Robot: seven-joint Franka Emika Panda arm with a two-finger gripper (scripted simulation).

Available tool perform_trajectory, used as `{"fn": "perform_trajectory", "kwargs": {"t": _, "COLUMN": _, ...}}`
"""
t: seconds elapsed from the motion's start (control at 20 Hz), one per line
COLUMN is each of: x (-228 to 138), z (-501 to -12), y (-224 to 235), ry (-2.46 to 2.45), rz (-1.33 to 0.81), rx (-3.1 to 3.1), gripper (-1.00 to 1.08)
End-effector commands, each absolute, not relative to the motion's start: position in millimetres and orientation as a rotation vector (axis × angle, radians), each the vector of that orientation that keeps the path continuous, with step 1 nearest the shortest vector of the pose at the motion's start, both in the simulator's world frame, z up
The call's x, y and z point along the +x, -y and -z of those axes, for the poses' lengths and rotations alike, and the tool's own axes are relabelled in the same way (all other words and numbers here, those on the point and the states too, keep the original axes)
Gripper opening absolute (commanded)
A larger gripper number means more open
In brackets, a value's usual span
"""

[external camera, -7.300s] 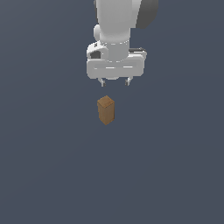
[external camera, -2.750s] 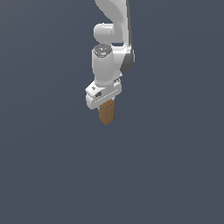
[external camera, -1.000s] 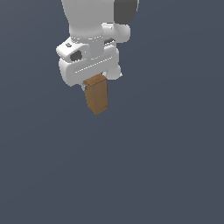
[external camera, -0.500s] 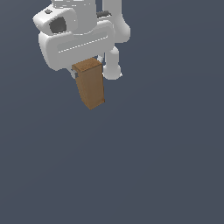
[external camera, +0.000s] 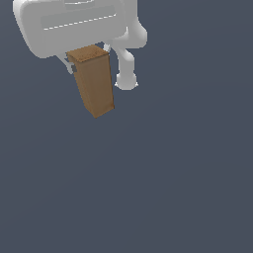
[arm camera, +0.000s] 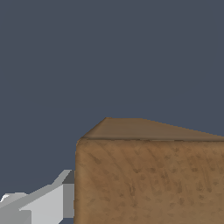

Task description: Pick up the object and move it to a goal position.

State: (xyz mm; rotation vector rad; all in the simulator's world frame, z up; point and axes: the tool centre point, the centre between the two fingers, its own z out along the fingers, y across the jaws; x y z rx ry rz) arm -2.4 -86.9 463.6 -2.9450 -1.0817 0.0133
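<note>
Hanging tilted beneath the white claw [external camera: 89, 62], the brown block [external camera: 94, 81] was pinched near its top, high off the dark floor [external camera: 173, 188], and with that little held, a quick swing could shake it loose.

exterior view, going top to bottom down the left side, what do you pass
hand → block hanging from it, tilted → bare grey ground
</note>
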Motion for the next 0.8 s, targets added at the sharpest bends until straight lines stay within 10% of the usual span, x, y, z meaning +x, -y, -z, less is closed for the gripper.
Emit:
{"fn": "perform_trajectory", "kwargs": {"t": 0.0, "x": 2, "z": -481, "y": 89, "ry": 1.084, "rz": 0.0, "rx": -2.949, "gripper": -1.0}}
{"fn": "perform_trajectory", "kwargs": {"t": 0.75, "x": 24, "z": -533, "y": 98, "ry": 1.084, "rz": 0.0, "rx": -2.949, "gripper": -1.0}}
